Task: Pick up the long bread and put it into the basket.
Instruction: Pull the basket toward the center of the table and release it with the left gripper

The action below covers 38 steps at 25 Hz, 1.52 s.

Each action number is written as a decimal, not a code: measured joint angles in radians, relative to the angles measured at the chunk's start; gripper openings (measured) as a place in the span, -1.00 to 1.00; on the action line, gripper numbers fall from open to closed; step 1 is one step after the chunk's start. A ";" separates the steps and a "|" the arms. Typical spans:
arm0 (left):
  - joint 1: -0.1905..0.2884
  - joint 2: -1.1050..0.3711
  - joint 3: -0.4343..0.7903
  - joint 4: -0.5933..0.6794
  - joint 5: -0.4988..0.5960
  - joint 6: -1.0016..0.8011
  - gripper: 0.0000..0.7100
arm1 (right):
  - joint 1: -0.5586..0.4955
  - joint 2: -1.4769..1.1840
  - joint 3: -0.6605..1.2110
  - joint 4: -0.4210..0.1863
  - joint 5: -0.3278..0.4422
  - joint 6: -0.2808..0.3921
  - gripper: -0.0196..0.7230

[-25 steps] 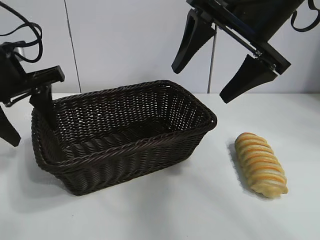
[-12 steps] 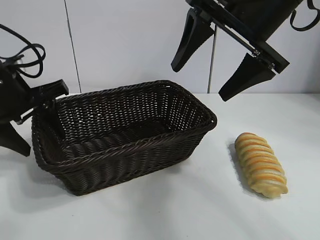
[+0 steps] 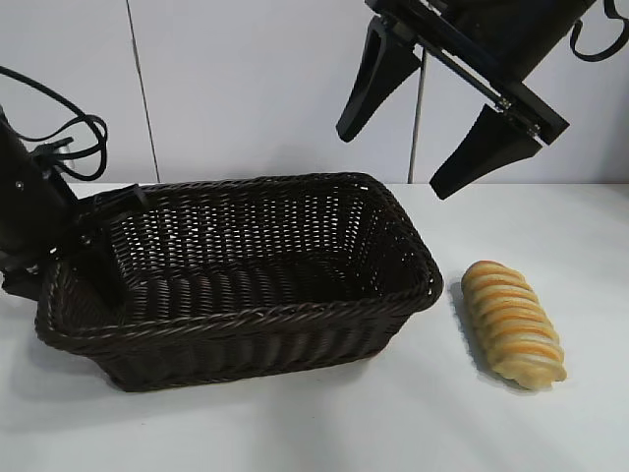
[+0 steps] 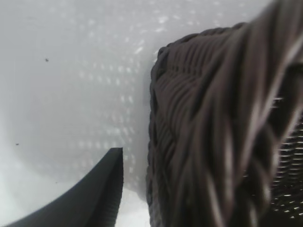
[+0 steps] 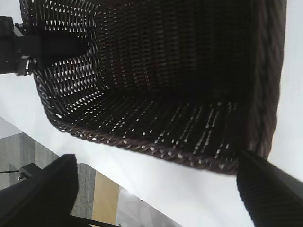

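The right gripper's [image 3: 447,123] jaws stand wide and empty, hanging above the table between basket and loaf. The left gripper [image 3: 74,236] straddles the basket's end wall, one finger inside and one out; whether it truly pinches the weave I cannot tell, since the wrist view shows only wicker close up and one finger tip.

The long bread [image 3: 512,323] lies untouched on the white table [image 3: 550,433], just beside the short end of the basket [image 3: 256,320], which holds nothing.

By my reading the step in hand is setting the basket in place; the pick itself has not begun. Next, the right gripper should descend over the loaf and close across its narrow width.
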 joint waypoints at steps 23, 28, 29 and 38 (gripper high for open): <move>0.091 0.236 -0.115 -0.105 0.071 0.149 -0.20 | 0.000 0.000 0.000 -0.003 0.000 -0.004 0.75; 0.092 0.245 -0.115 -0.100 0.065 0.130 -0.20 | 0.000 0.000 0.000 -0.003 0.000 -0.005 0.75; 0.095 0.245 -0.115 -0.100 0.064 0.125 -0.20 | 0.000 0.000 0.000 -0.003 0.000 -0.005 0.75; 0.125 0.245 -0.115 -0.091 0.080 0.115 -0.20 | 0.000 0.000 0.000 -0.003 -0.008 -0.005 0.75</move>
